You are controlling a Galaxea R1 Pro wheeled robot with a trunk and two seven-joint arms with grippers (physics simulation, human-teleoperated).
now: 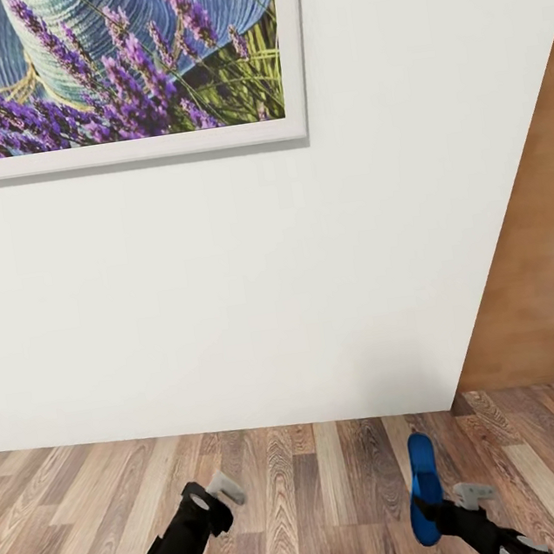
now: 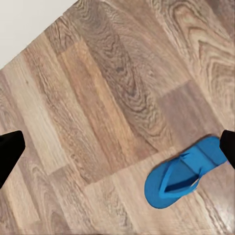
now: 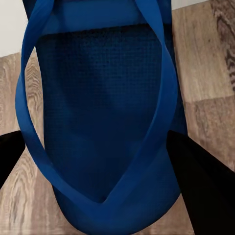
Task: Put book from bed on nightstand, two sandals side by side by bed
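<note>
Right hand (image 1: pixel 450 506) grips 1 blue sandal (image 1: pixel 423 485), its fingers (image 3: pixel 203 186) closed on either side of the strap. We hold it off the wood floor (image 1: pixel 326 499), long axis pointing away from us toward the white wall (image 1: pixel 228 301). Our left hand (image 1: pixel 221 494) carries nothing; its fingers stand spread wide. The second sandal (image 2: pixel 183 172) lies flat on the floor beneath that hand, so we judge the left arm the nearer one for it. A lavender picture (image 1: pixel 107 72) hangs ahead.

Two blue sandals (image 1: pixel 425 487) (image 2: pixel 183 171) — one lavender picture (image 1: pixel 111 67), two grippers (image 1: pixel 220 489) (image 1: pixel 458 498)
</note>
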